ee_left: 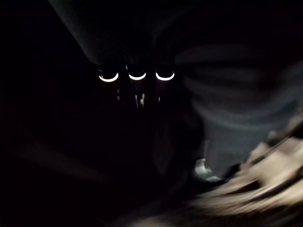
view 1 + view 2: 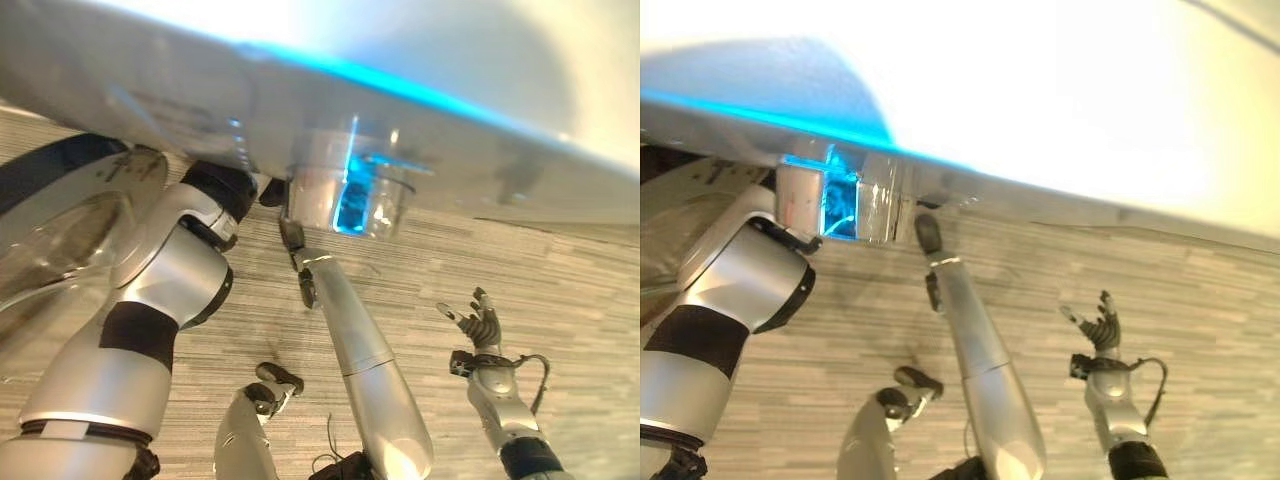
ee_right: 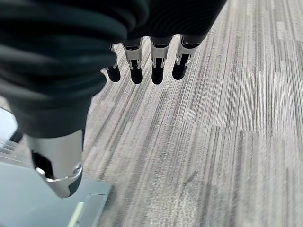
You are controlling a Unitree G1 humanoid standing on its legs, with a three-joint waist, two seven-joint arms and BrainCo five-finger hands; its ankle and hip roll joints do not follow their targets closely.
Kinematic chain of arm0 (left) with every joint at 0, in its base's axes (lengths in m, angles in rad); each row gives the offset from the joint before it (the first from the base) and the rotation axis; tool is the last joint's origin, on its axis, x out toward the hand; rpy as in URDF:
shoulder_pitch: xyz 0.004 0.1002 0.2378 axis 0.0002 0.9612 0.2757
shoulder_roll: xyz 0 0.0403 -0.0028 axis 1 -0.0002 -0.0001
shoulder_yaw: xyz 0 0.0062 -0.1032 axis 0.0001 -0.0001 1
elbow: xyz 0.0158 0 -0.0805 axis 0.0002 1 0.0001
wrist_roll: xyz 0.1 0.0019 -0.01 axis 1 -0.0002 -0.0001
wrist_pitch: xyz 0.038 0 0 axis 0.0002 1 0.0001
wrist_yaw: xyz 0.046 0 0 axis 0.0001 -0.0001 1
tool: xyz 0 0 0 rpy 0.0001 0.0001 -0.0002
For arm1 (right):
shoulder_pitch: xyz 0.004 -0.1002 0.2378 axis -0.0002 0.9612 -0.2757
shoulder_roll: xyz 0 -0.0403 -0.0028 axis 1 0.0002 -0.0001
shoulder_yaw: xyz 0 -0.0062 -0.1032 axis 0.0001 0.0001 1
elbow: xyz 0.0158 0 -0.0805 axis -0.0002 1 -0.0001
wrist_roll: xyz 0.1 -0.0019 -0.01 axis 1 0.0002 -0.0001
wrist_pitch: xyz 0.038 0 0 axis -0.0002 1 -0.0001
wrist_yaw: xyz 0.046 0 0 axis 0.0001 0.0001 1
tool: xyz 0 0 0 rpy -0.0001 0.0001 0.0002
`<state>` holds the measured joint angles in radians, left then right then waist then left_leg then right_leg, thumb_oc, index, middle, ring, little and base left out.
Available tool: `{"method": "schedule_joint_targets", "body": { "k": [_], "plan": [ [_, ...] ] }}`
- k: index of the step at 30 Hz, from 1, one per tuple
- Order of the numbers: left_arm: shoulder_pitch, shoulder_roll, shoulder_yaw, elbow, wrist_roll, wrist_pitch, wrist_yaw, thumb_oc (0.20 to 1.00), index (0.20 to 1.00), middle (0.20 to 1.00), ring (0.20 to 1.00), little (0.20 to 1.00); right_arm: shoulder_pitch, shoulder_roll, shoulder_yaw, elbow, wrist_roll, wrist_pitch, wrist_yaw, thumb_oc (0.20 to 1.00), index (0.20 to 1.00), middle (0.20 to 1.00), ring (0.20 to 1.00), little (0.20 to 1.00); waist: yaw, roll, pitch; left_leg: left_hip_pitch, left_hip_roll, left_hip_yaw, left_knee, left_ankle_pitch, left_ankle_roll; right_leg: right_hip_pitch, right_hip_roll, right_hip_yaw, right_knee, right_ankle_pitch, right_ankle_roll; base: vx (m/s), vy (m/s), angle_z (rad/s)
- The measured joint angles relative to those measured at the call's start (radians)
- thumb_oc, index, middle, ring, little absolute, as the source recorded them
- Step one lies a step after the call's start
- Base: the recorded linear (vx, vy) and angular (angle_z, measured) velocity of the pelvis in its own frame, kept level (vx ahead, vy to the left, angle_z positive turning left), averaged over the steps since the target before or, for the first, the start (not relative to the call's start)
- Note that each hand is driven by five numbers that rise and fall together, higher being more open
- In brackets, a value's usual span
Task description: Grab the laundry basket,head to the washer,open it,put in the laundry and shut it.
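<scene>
The white washer fills the top of the eye views. Its round glass door stands swung open at the left. My left arm reaches up past the door, and the dark cover of my left hand goes in under the washer's front edge, so the fingers are hidden. In the left wrist view it is dark, with blurred pale folds beside the hand. My right hand hangs open over the carpet at the right, holding nothing; its straight fingers show above the floor.
Grey striped carpet covers the floor below the washer. A shiny part lit blue sits under the washer's front edge, right of my left arm. A pale grey flat surface lies near my right thumb.
</scene>
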<state>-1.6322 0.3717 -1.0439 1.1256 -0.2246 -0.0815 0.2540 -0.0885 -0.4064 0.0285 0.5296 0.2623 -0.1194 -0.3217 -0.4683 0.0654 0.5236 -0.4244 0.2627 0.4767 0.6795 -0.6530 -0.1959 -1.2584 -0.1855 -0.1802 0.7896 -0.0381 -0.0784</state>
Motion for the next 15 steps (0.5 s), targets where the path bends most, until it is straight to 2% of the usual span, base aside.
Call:
{"method": "schedule_joint_targets", "body": {
  "k": [3, 4, 5, 7, 9, 10, 11, 13, 15],
  "plan": [
    [-0.010, 0.016, -0.184, -0.007, 0.437, 0.058, -0.062, 1.000, 1.000, 1.000, 1.000, 1.000, -0.029, -0.034, 0.001, 0.078, 0.000, -0.003, 0.019, 1.000, 1.000, 1.000, 1.000, 1.000, 0.008, 0.009, 0.000, -0.001, 0.002, 0.004, -0.003, 0.010, 0.003, 0.001, -0.024, -0.006, 0.002, -0.001, 0.000, -0.02, 0.046, 0.26],
    [-0.009, 0.012, -0.186, -0.016, 0.530, 0.069, -0.088, 1.000, 1.000, 1.000, 1.000, 1.000, -0.037, -0.037, 0.000, 0.089, 0.001, -0.005, 0.020, 1.000, 1.000, 1.000, 1.000, 1.000, 0.017, 0.009, 0.000, -0.002, 0.003, 0.003, -0.001, 0.012, 0.001, 0.002, -0.025, -0.006, 0.000, 0.000, 0.000, -0.08, 0.041, 0.13],
    [-0.007, 0.025, -0.184, -0.060, 0.688, 0.075, -0.130, 1.000, 1.000, 1.000, 1.000, 1.000, -0.065, -0.035, 0.002, 0.117, 0.001, -0.006, 0.022, 1.000, 1.000, 1.000, 1.000, 1.000, 0.029, 0.012, 0.001, 0.004, 0.003, 0.002, -0.002, 0.015, 0.002, 0.014, -0.031, -0.011, -0.004, 0.001, 0.000, -0.07, 0.026, 0.07],
    [0.012, 0.025, -0.184, -0.142, 0.800, 0.078, -0.165, 1.000, 1.000, 1.000, 1.000, 1.000, -0.072, -0.035, 0.001, 0.135, 0.004, -0.006, 0.022, 1.000, 1.000, 1.000, 1.000, 1.000, 0.044, 0.023, 0.002, 0.028, -0.002, -0.001, -0.030, 0.032, 0.000, 0.041, -0.038, -0.020, -0.015, 0.004, -0.001, -0.06, 0.014, 0.14],
    [0.029, 0.036, -0.184, -0.198, 0.834, 0.064, -0.169, 1.000, 1.000, 1.000, 1.000, 1.000, -0.071, -0.031, 0.006, 0.123, 0.005, -0.008, 0.026, 1.000, 1.000, 1.000, 1.000, 1.000, 0.049, 0.032, -0.003, 0.046, -0.010, -0.012, -0.056, 0.043, 0.002, 0.064, -0.045, -0.022, -0.026, 0.003, 0.002, -0.09, 0.016, 0.13],
    [0.047, 0.040, -0.153, -0.227, 0.851, 0.066, -0.182, 1.000, 1.000, 1.000, 1.000, 1.000, -0.071, -0.030, 0.001, 0.118, 0.004, -0.013, 0.027, 1.000, 1.000, 1.000, 1.000, 1.000, 0.056, 0.037, -0.003, 0.050, -0.013, -0.009, -0.065, 0.049, -0.001, 0.067, -0.051, -0.027, -0.030, 0.007, 0.001, -0.09, 0.019, 0.13],
    [0.123, 0.088, -0.065, -0.410, 0.863, 0.062, -0.190, 1.000, 1.000, 1.000, 1.000, 1.000, -0.048, -0.027, -0.006, 0.110, 0.003, -0.012, 0.027, 1.000, 1.000, 1.000, 1.000, 1.000, 0.067, 0.045, 0.000, 0.091, -0.038, -0.007, -0.125, 0.086, -0.018, 0.090, -0.073, -0.028, -0.021, 0.008, -0.003, -0.11, 0.007, 0.20],
    [0.192, 0.076, -0.045, -0.449, 0.860, 0.062, -0.194, 1.000, 1.000, 1.000, 1.000, 1.000, -0.033, -0.010, 0.003, 0.120, 0.002, -0.005, 0.030, 1.000, 1.000, 1.000, 1.000, 1.000, 0.082, 0.050, -0.005, 0.138, -0.055, -0.020, -0.188, 0.115, -0.013, 0.134, -0.083, -0.036, -0.036, 0.002, -0.004, -0.09, 0.004, 0.26],
    [0.303, 0.072, 0.116, -0.561, 0.845, 0.065, -0.181, 1.000, 1.000, 1.000, 1.000, 1.000, -0.031, 0.014, 0.000, 0.124, -0.001, -0.010, 0.039, 1.000, 1.000, 1.000, 1.000, 1.000, 0.084, 0.054, -0.006, 0.159, -0.072, -0.039, -0.235, 0.149, -0.019, 0.159, -0.099, -0.053, -0.045, 0.002, -0.004, -0.05, 0.005, 0.26]
  ]
}}
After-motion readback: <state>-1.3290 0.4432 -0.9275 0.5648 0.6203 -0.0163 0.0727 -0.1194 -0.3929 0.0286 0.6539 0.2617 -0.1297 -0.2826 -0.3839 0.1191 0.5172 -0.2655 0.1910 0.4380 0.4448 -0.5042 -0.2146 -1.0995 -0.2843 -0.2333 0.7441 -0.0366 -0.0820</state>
